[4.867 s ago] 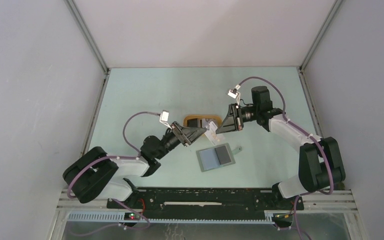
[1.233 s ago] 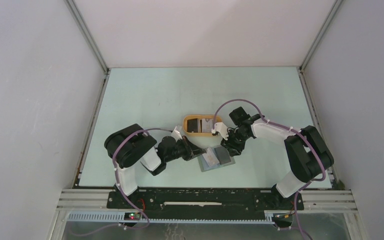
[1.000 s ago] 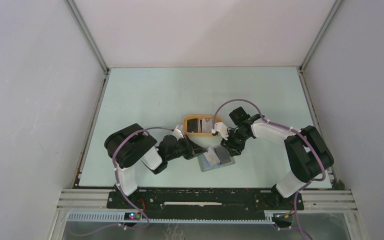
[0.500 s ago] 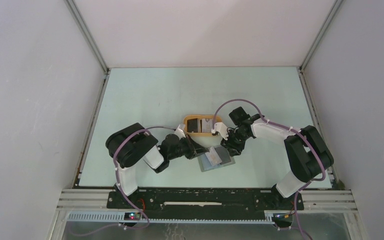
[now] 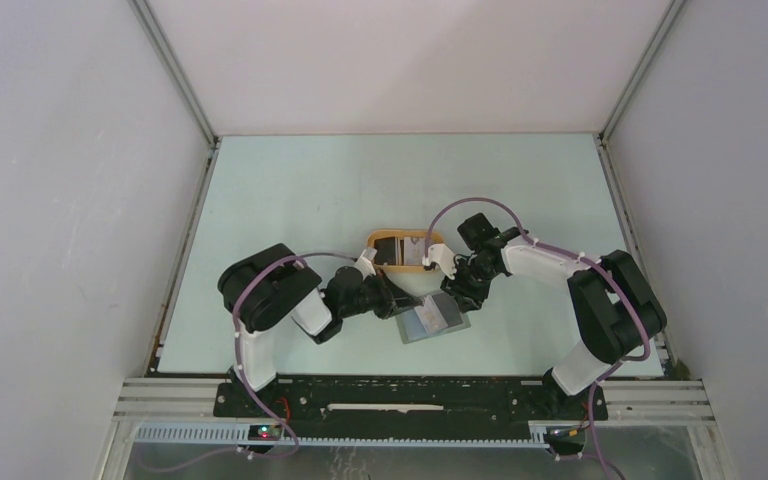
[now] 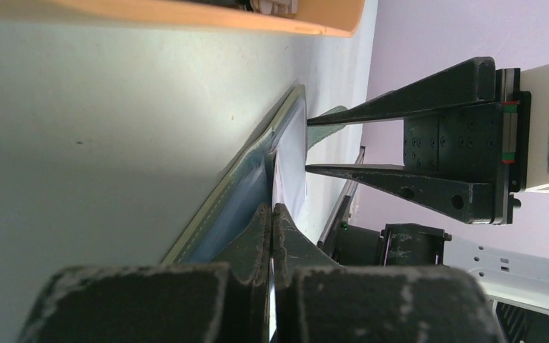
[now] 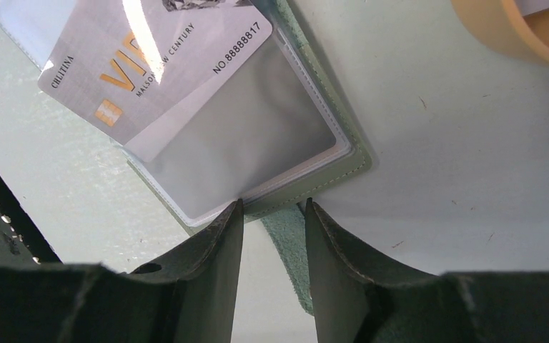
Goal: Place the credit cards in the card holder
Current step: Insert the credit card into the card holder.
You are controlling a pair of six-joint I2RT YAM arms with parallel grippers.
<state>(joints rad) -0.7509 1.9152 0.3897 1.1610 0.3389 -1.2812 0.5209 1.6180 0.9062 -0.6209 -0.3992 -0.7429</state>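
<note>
My left claw (image 6: 272, 213), pinching a silver-white plastic credit card (image 7: 154, 61), has it part-way inside the flat grey-green card holder (image 7: 343, 171) just ahead, my half-spread right claw (image 7: 273, 214) bracing its edge; a crooked push may jam it.

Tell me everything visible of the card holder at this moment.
The card holder lies open and flat on the pale green table, on the near side of the orange tray. It has a grey-green, leather-like cover with a stitched edge, clear plastic sleeves inside and a small tab sticking out of one side. A silvery card lies skewed on it, apparently partly in a sleeve, pinched by the shut left gripper. The open right gripper straddles the tab at the holder's edge.
</note>
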